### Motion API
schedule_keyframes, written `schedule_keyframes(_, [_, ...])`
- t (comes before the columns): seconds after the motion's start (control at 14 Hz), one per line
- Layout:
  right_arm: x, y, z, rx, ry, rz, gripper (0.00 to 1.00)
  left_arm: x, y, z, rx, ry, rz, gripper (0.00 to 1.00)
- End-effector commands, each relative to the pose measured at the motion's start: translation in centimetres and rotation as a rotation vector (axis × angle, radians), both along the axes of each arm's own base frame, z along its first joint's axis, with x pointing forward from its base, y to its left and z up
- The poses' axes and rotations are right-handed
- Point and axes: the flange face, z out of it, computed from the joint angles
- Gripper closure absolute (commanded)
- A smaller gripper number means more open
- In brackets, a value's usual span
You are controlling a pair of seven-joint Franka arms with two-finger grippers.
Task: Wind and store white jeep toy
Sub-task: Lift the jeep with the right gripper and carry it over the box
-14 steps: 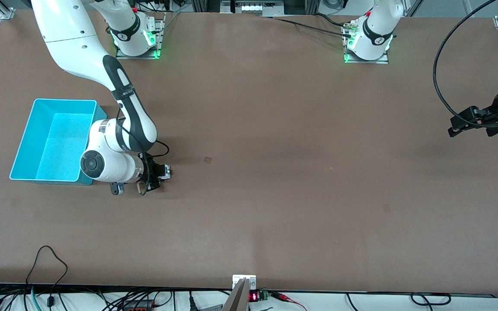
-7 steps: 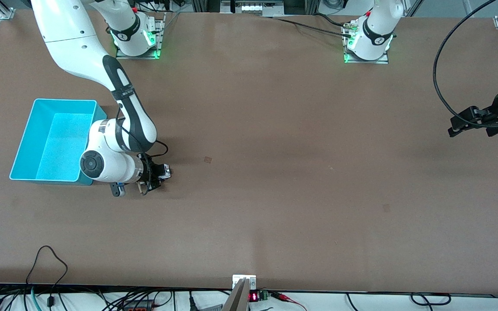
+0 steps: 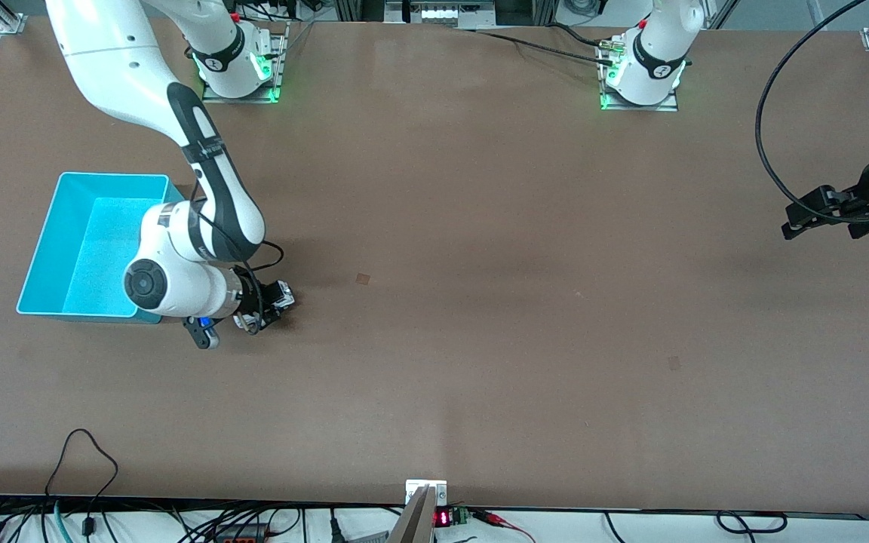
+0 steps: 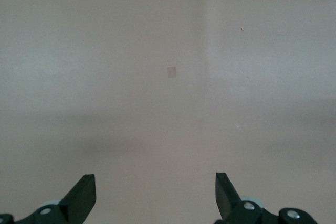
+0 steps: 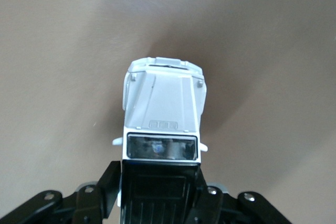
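The right gripper point(image 3: 265, 305) sat just beside the blue bin point(image 3: 57, 249), at the corner nearest the front camera, toward the right arm's end of the table point(image 3: 480, 226). Its fingers point(image 5: 107, 182) were clamped on the toy car point(image 5: 161, 124), one on each side of the black ribbed roof. In the right wrist view the car's white hood and windshield pointed away from the gripper, and its shadow lay on the brown table right under it; whether its wheels touched the surface could not be told. In the front view the car was mostly hidden under the gripper, with only a small pale part showing. The bin stood open-topped, with the right arm's wrist reaching over its nearer corner. The left arm waited at its own end of the table, the left gripper point(image 4: 155, 195) held over bare tabletop with its fingers point(image 4: 81, 195) spread wide and nothing between them.
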Motion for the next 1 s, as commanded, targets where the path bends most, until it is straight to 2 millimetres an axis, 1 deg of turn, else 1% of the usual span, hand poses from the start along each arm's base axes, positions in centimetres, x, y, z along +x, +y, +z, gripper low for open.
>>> schedule_keyframes(0.0, [-1.6,-0.8,4.4,0.043,0.001,0.118,0.94,-0.1,-0.2,0.2,-0.011,-0.009,-0.007,0.00])
schedule_keyframes(0.07, [-2.3,-1.4,5.6,0.058,-0.008,0.164,0.94,-0.1,-0.3,0.2,-0.011,-0.008,-0.008,0.00])
schedule_keyframes(0.14, [-2.7,-2.6,7.1,0.071,-0.030,0.197,0.94,0.0,-0.3,0.3,-0.012,-0.011,-0.008,0.00])
schedule_keyframes(0.21, [-3.5,-3.8,8.7,0.088,-0.037,0.238,0.94,-0.1,-0.3,0.3,-0.012,-0.009,-0.008,0.00])
schedule_keyframes(0.29, [-4.5,-5.2,10.1,0.103,-0.008,0.288,0.94,-0.1,-0.3,0.3,-0.014,-0.009,-0.008,0.00])
schedule_keyframes(0.43, [-6.2,-8.5,12.9,0.095,0.031,0.386,0.94,0.0,-0.3,0.2,-0.014,-0.009,-0.008,0.00])
schedule_keyframes(0.5, [-7.2,-9.6,13.9,0.091,0.047,0.426,0.94,0.0,-0.3,0.3,-0.014,-0.011,-0.008,0.00])
schedule_keyframes(0.57, [-8.5,-11.7,14.2,0.094,0.050,0.449,0.94,-0.1,-0.3,0.3,-0.014,-0.009,-0.008,0.00])
schedule_keyframes(0.79, [-11.5,-15.9,15.8,0.110,0.024,0.557,0.94,-0.1,-0.3,0.3,-0.014,-0.009,-0.008,0.00])
schedule_keyframes(0.93, [-12.5,-19.0,15.5,0.076,0.037,0.661,0.94,0.0,-0.3,0.3,-0.016,-0.011,-0.008,0.00])
